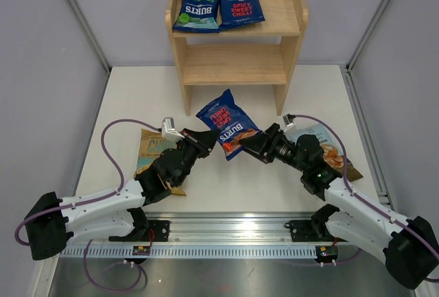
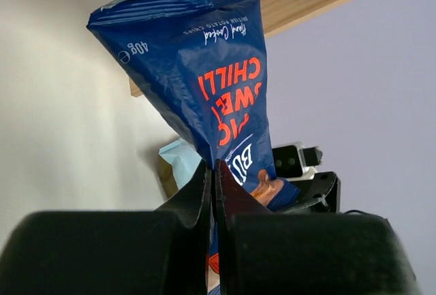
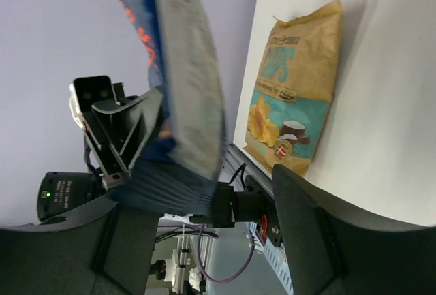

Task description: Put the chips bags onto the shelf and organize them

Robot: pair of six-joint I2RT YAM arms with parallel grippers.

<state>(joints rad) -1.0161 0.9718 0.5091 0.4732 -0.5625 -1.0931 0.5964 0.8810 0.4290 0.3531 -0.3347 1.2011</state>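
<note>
1. The tan bag (image 1: 152, 147) lies at 9 o'clock on the surface (image 1: 226, 187), under the left arm. A low swing could drag it.
2. The left pincer (image 2: 213, 172), pressed together on the lower edge of the red-lettered Burts bag (image 1: 228, 122), holds it up at centre. Such a thin pinch might slip.
3. The right pincer (image 3: 211, 206) is spread either side of that bag. Closing off-centre could crumple it, or tug it loose short of the shelf (image 1: 233, 60) at 12 o'clock.
</note>
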